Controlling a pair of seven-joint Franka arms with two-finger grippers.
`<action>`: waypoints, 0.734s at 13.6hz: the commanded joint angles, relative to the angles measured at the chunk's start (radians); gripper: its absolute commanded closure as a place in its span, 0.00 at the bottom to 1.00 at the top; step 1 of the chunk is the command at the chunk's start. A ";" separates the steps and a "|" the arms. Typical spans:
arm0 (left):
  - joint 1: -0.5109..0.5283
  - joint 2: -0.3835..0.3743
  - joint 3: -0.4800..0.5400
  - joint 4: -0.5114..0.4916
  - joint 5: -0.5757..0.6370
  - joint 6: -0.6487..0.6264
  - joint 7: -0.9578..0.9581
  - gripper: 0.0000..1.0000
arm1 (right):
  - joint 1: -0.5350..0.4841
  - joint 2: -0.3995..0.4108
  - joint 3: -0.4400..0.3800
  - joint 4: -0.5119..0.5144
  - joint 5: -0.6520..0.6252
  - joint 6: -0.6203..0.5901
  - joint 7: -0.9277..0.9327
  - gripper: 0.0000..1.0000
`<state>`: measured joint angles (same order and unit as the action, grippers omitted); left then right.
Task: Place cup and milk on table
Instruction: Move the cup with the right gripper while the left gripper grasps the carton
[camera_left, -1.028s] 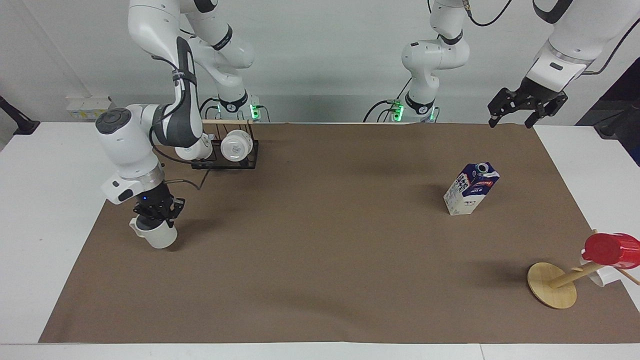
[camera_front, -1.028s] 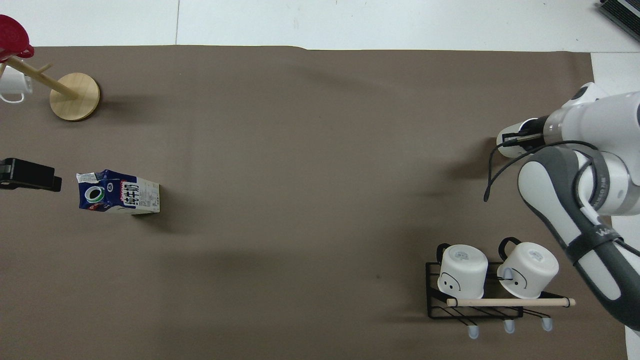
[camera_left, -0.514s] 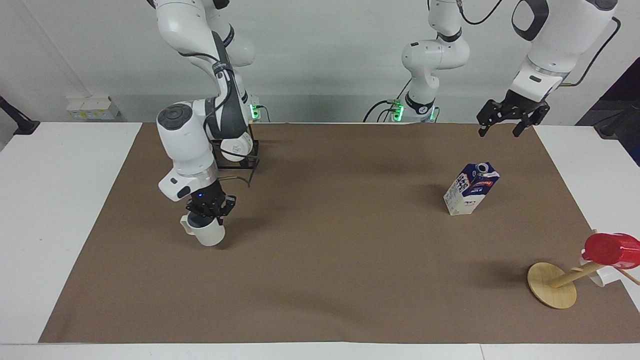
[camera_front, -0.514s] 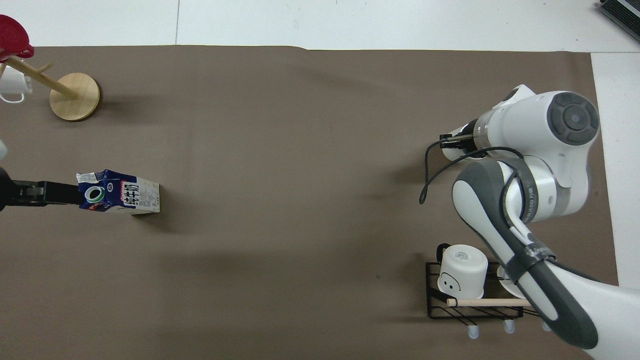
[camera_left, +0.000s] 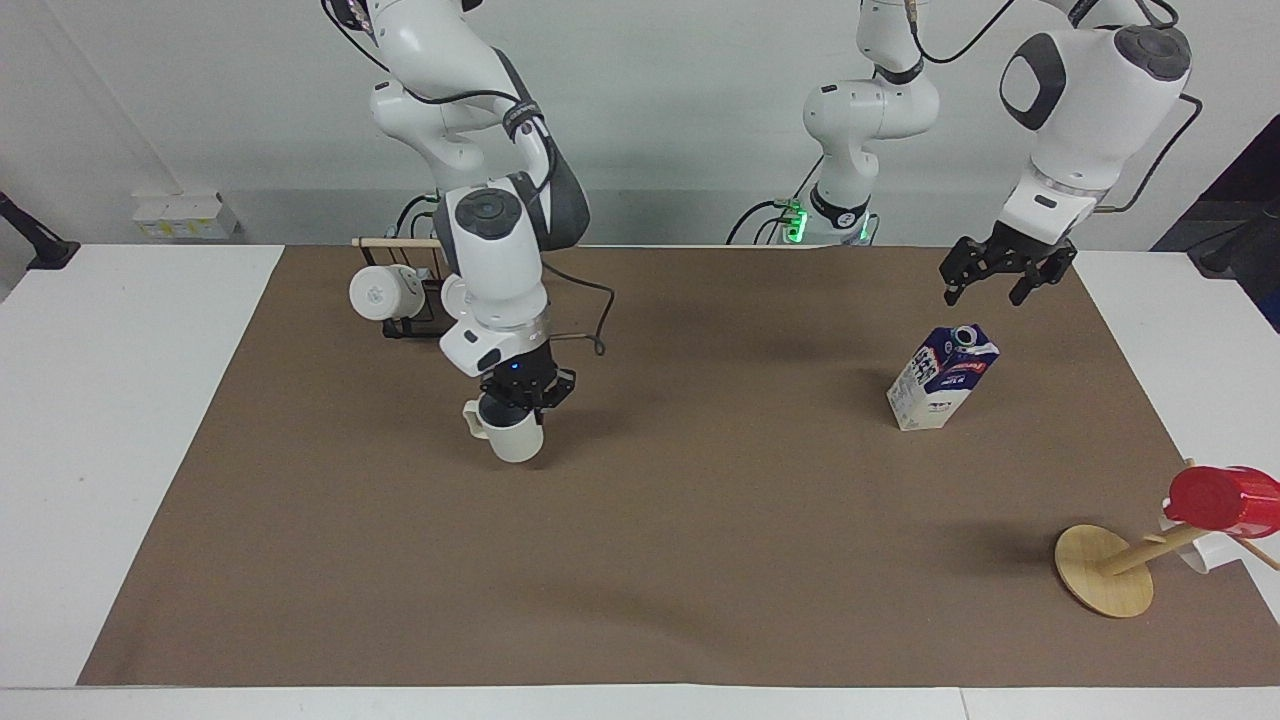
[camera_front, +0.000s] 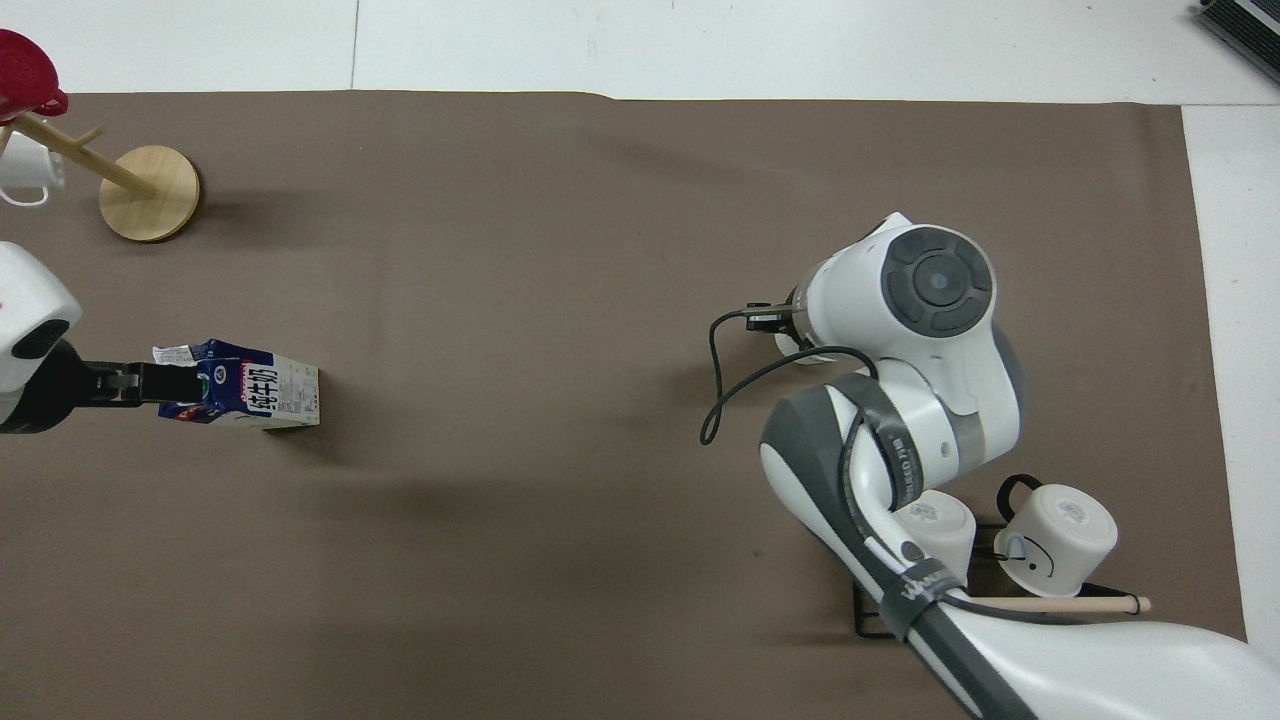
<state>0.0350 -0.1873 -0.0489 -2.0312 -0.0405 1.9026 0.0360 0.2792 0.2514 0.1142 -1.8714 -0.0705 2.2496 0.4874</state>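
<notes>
Fingers of the right gripper (camera_left: 522, 392) pinched tight on the rim of the cup (camera_left: 512, 436), held upright just over the brown mat on the counter (camera_left: 100, 420). Fingers of the left gripper (camera_left: 1003, 275) spread wide, holding nothing, up over the milk (camera_left: 941, 378). Milk standing on the mat, toward the left arm's end.

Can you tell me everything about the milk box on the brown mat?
The milk carton is a small cardboard box with a roof-shaped top and a round cap. Its upper part is dark blue, its lower part white, with a red label band and printed writing. It stands upright and closed on the brown mat, toward the left arm's end of the table. Nothing touches it. The left hand hangs open in the air above it.
</notes>
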 joint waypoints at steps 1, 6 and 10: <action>0.003 0.020 0.000 -0.027 0.014 0.070 -0.005 0.00 | 0.038 0.019 -0.001 0.015 -0.020 -0.013 0.084 1.00; -0.003 0.051 0.000 -0.109 0.014 0.200 -0.004 0.00 | 0.129 0.086 -0.001 0.038 -0.101 0.008 0.267 1.00; 0.003 0.086 0.000 -0.115 0.014 0.243 0.002 0.00 | 0.185 0.104 -0.001 0.066 -0.101 0.009 0.362 1.00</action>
<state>0.0346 -0.0952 -0.0507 -2.1297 -0.0405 2.1108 0.0364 0.4511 0.3423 0.1133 -1.8445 -0.1469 2.2658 0.7957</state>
